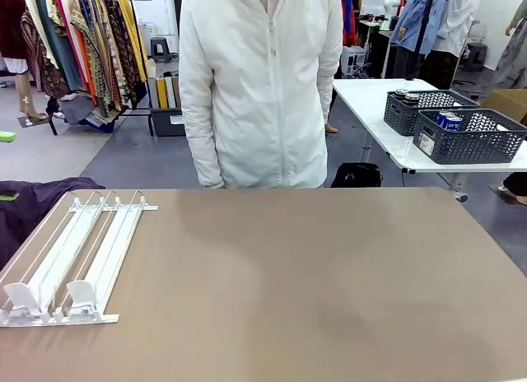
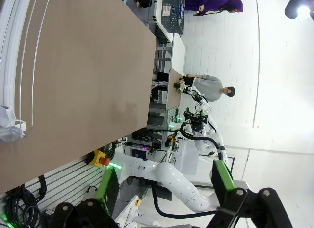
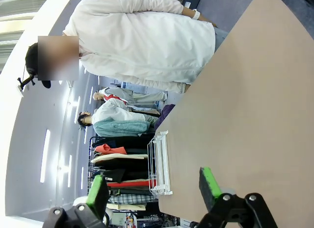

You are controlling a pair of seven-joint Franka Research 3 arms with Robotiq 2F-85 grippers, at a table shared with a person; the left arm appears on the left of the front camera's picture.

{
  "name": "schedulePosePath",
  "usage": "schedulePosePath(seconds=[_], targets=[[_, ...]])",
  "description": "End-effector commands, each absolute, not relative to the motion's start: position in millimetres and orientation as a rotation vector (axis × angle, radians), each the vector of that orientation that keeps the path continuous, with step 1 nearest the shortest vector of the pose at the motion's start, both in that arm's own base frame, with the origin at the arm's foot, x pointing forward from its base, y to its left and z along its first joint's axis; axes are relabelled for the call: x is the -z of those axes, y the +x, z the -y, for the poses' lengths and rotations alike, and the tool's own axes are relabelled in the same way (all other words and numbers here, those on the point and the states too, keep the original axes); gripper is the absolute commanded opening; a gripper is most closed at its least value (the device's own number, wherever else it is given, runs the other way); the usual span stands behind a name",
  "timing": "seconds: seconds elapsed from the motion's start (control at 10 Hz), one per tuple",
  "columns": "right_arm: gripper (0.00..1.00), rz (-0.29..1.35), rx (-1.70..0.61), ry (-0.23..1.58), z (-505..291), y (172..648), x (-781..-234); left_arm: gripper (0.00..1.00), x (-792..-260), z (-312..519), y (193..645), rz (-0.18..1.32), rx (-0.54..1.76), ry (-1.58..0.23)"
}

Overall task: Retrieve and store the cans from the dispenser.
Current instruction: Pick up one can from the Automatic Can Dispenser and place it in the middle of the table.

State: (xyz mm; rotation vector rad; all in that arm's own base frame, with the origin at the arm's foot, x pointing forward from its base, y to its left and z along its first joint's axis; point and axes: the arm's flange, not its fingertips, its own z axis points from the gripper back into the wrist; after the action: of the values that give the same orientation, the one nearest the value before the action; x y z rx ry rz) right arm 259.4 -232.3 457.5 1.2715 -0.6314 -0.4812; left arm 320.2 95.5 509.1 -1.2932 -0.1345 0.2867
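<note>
Dispenser (image 1: 70, 258) at 9 o'clock on tabletop (image 1: 313, 291), lanes empty, long axis running 7-to-1 o'clock. Left claw (image 2: 164, 201) spread wide, holding nothing, on nearer side. Right claw (image 3: 153, 188) wide, empty. Cans (image 1: 450, 120) in far basket (image 1: 469, 139).

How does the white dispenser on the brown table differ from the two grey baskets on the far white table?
The dispenser is white, flat and sloped, with thin rails; the baskets are dark grey, upright lattice boxes. The dispenser's lanes hold no cans; the nearer basket holds blue cans. The dispenser lies on the brown table, the baskets on a white table behind. All look like plastic.
</note>
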Motion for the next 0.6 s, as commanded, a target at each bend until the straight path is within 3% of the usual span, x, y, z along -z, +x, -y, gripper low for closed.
schedulePosePath(seconds=[0.0,0.5], targets=[[1.0,0.655,0.477,1.292,231.1,262.5,-460.7,1.0,-510.7,-96.8,317.9,0.125,-0.284,-1.298],[1.0,0.655,0.477,1.292,231.1,262.5,-460.7,1.0,-510.7,-96.8,317.9,0.125,-0.284,-1.298]])
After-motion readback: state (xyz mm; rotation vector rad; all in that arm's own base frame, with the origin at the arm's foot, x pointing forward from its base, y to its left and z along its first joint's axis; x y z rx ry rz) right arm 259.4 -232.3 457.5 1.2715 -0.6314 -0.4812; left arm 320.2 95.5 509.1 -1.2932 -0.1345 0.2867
